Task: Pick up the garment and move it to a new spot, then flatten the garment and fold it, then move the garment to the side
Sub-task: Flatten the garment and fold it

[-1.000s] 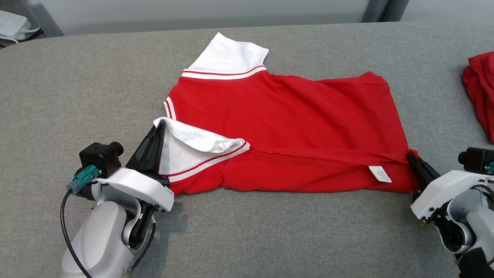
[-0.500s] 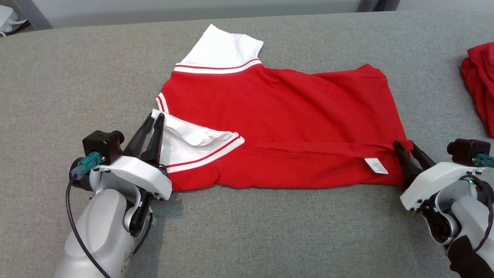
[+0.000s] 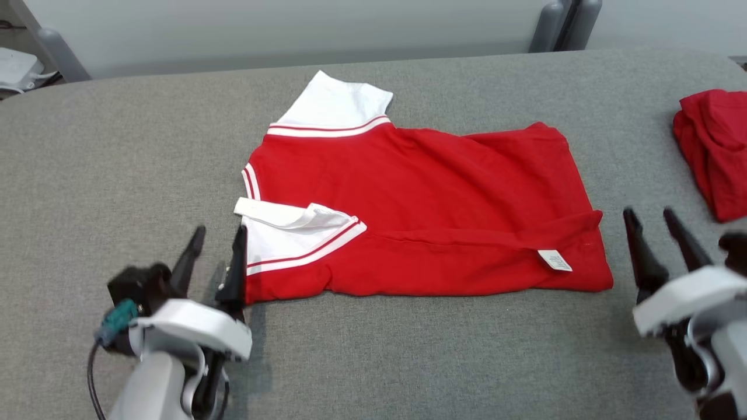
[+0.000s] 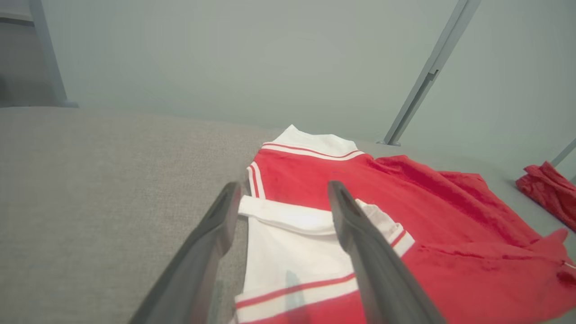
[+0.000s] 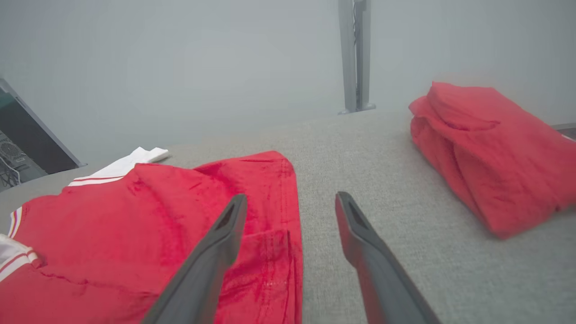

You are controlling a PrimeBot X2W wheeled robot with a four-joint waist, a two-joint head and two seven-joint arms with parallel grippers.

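The left gripper (image 3: 220,233) and the right gripper (image 3: 648,213) are open and empty beside the shirt (image 3: 420,198), whose loose white sleeve (image 3: 280,216) may unfold if the left one catches it.

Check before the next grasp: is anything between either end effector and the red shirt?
Nothing visible. The left end effector and right end effector stand open beside the red shirt; another red garment lies farther right.

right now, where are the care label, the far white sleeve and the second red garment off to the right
care label (image 3: 555,260), head view, middle of the white tag
far white sleeve (image 3: 335,102), head view, middle of its white cloth
second red garment (image 3: 715,146), head view, centre of its top layer
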